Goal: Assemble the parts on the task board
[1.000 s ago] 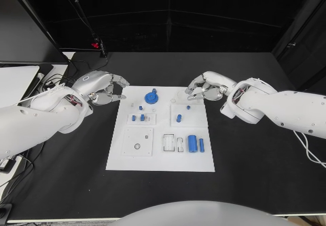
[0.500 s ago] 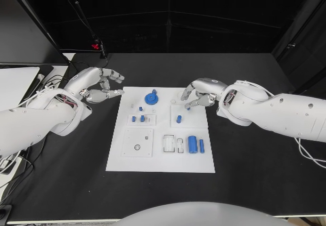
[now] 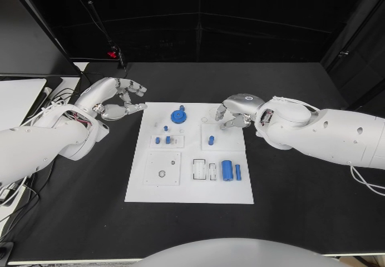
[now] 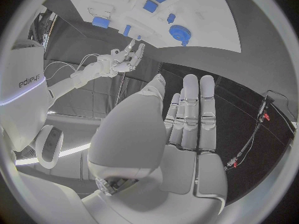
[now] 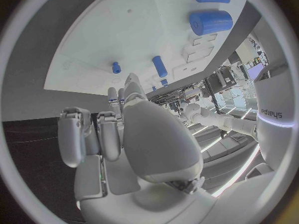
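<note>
The white task board [image 3: 184, 189] lies in the middle of the black table. On it sit a blue gear [image 3: 178, 115], small blue pegs [image 3: 163, 139], a short blue peg [image 3: 212, 139], a thick blue cylinder [image 3: 227, 169] and a thin blue pin [image 3: 238, 171]. My right hand [image 3: 230, 117] hovers over the board's far right corner, fingers apart and holding nothing, just beyond the short peg [image 5: 160, 65]. My left hand [image 3: 120, 100] hangs off the board's far left corner, fingers [image 4: 190, 109] stretched out and empty. The gear [image 4: 181, 33] lies ahead of it.
The board has white inset plates, one with a round hole [image 3: 163, 173] and one with empty slots [image 3: 205, 169]. A pale object [image 3: 20, 97] and cables lie at the table's left edge. Bare black table surrounds the board.
My right hand has moved nearer and leftward, coming over the board's far right corner. My left hand has drawn slightly away from the board's edge and spread its fingers.
</note>
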Action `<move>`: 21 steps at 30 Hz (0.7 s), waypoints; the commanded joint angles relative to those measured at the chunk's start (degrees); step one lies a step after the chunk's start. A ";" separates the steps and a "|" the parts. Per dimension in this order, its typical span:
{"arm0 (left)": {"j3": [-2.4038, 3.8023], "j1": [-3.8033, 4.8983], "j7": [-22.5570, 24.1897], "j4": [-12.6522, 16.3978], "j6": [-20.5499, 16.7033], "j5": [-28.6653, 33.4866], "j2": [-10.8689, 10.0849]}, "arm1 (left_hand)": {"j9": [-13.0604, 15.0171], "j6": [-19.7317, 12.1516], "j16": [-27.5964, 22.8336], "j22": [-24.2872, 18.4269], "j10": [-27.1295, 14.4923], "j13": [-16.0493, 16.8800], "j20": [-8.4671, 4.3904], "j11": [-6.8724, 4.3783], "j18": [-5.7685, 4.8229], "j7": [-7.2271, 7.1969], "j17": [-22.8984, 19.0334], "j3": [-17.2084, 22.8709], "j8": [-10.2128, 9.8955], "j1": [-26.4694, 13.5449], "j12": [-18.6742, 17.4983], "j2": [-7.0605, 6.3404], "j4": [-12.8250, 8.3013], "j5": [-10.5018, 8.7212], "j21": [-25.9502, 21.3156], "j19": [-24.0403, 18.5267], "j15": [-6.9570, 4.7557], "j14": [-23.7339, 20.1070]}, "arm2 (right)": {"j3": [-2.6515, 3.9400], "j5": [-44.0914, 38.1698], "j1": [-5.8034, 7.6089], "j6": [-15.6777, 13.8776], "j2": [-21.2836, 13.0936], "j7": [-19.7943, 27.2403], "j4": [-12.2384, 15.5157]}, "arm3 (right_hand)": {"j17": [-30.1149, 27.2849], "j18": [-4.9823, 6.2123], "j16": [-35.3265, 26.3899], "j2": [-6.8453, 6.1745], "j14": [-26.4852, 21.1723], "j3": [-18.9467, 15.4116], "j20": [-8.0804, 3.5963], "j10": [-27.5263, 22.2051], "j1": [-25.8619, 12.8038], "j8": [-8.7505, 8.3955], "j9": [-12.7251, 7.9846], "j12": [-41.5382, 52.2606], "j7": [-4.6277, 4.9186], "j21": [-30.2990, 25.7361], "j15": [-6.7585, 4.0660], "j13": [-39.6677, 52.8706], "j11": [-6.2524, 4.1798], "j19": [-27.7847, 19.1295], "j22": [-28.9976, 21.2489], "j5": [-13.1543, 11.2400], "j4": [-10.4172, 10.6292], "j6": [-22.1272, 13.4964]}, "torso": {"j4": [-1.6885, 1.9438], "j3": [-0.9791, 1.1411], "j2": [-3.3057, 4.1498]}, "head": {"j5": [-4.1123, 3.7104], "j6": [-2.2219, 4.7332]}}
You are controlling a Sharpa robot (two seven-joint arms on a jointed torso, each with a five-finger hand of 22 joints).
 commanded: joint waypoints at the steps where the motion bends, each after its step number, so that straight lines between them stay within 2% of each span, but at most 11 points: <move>1: 0.05 0.10 1.34 0.05 -0.93 0.97 0.07 | -0.05 0.35 -0.40 -0.08 0.14 -0.04 0.05 0.31 0.96 -0.04 -0.08 -0.32 -0.08 -0.67 0.31 0.09 -0.06 0.39 -0.32 -0.33 -0.10 -0.37 | 0.03 -3.71 0.04 2.65 0.23 -3.37 0.07 | 6.74 -0.80 -0.27 -0.53 4.52 0.75 -0.33 0.93 -0.18 -0.50 0.07 -0.41 -0.10 0.00 -0.28 0.00 -0.22 2.96 11.90 -0.34 0.02 0.57 | 0.01 -0.01 -0.04 | 0.18 -0.19; 6: 0.05 0.09 1.31 -0.14 -0.96 0.97 0.11 | -0.06 0.36 -0.42 -0.10 0.14 -0.05 0.05 0.30 0.96 -0.04 -0.10 -0.31 -0.08 -0.67 0.31 0.12 -0.06 0.40 -0.35 -0.32 -0.10 -0.37 | 0.03 -4.00 -0.05 4.44 0.74 -4.86 -0.20 | 6.61 -0.78 -0.32 -0.69 4.51 1.51 -0.73 2.23 -0.57 -1.23 0.08 -1.13 -0.32 -0.09 -0.70 -0.03 -0.62 2.90 11.84 -0.36 0.06 1.05 | 0.00 0.03 -0.02 | 0.30 -0.26; 14: 0.05 0.09 1.34 -0.13 -0.91 0.97 0.12 | -0.07 0.37 -0.50 -0.16 0.12 -0.05 0.05 0.29 0.97 -0.04 -0.17 -0.26 -0.09 -0.65 0.33 0.26 -0.07 0.47 -0.50 -0.30 -0.11 -0.33 | 0.03 -4.21 -0.21 6.72 1.31 -7.26 -0.52 | 6.41 -0.75 -0.38 -0.80 4.47 2.17 -0.86 3.37 -0.73 -1.85 0.08 -1.88 -0.12 -0.20 -0.72 -0.04 -0.58 2.82 11.76 -0.35 0.05 1.46 | 0.00 -0.01 -0.03 | 0.42 -0.46; 21: 0.05 0.10 1.20 -0.16 -0.80 0.98 0.07 | -0.09 0.35 -0.54 -0.20 0.10 -0.06 0.05 0.29 0.98 -0.04 -0.21 -0.21 -0.11 -0.60 0.34 0.35 -0.08 0.51 -0.59 -0.27 -0.12 -0.29 | 0.02 -4.28 -0.27 8.08 1.80 -7.93 -0.76 | 6.22 -0.74 -0.45 -0.88 4.44 2.69 -1.05 4.51 -1.13 -2.37 0.10 -2.72 -0.34 -0.24 -1.02 -0.06 -0.92 2.80 11.74 -0.36 0.10 1.96 | -0.03 -0.01 -0.01 | 0.55 -0.53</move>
